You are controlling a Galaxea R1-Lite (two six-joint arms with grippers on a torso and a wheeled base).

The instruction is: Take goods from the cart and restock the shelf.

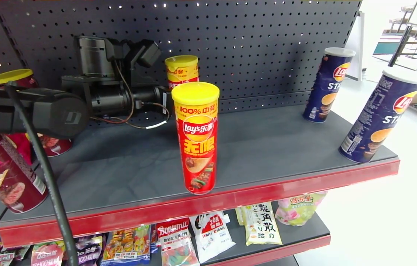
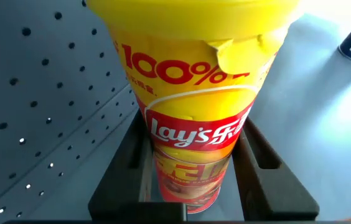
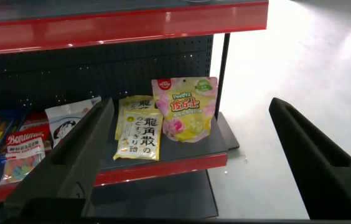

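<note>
The dark grey metal shelf board with its red front lip runs across before me, backed by a black perforated panel. Two tall navy-blue cardboard crisp tubes stand toward its right end, and maroon tubes crowd its left end. A red cardboard front tube with a yellow plastic lid stands upright at the lip, mid-shelf.

Its twin, the rear tube, stands near the panel behind it. It sits inside my left gripper, whose jaws are closed against its sides at about mid-height. My right gripper hangs lower, jaws spread wide and holding nothing, facing flat snack pouches on the shelf beneath.

I judge the rear tube light and stiff, yet easy to dent under a hard squeeze. Its glossy wall may slip, and its tall, narrow shape will topple readily. The body below the lid is the safe hold; the lid itself could pop off.
</note>
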